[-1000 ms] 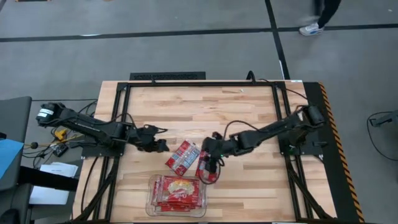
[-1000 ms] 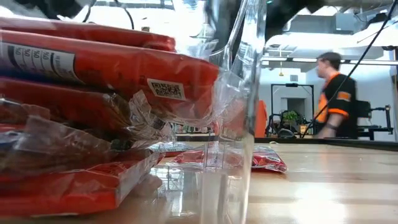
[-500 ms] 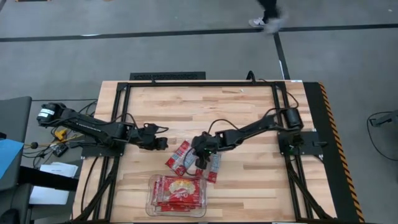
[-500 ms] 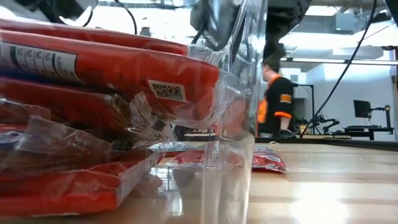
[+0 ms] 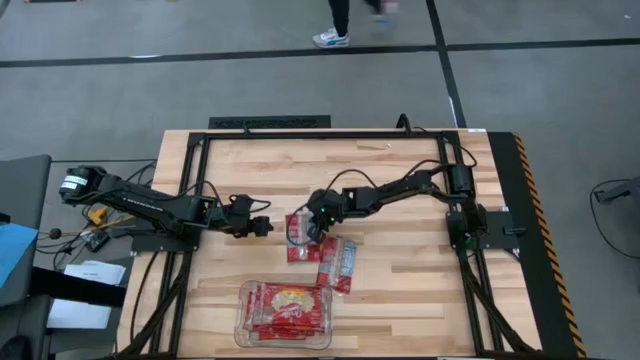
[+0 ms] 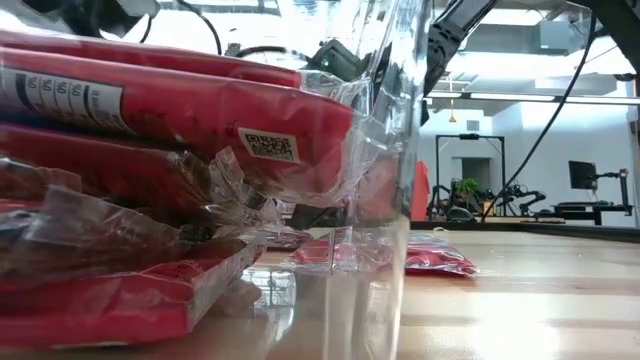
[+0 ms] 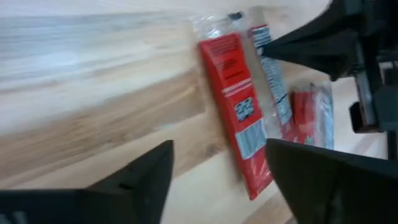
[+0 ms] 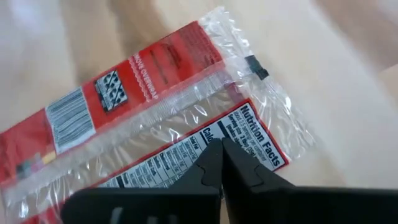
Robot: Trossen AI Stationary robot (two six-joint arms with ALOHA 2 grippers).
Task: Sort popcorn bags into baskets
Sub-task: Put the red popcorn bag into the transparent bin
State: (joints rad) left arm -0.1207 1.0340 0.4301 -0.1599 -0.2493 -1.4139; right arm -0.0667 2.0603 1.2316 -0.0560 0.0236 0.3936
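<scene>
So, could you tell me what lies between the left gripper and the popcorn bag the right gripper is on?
In the high view, only bare wood separates the left gripper from the popcorn bag under the right gripper; the left wrist view agrees.

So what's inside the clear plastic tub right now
The clear plastic tub holds stacked red popcorn bags, the top one showing a yellow popcorn picture. How many lie beneath is hidden.
</scene>
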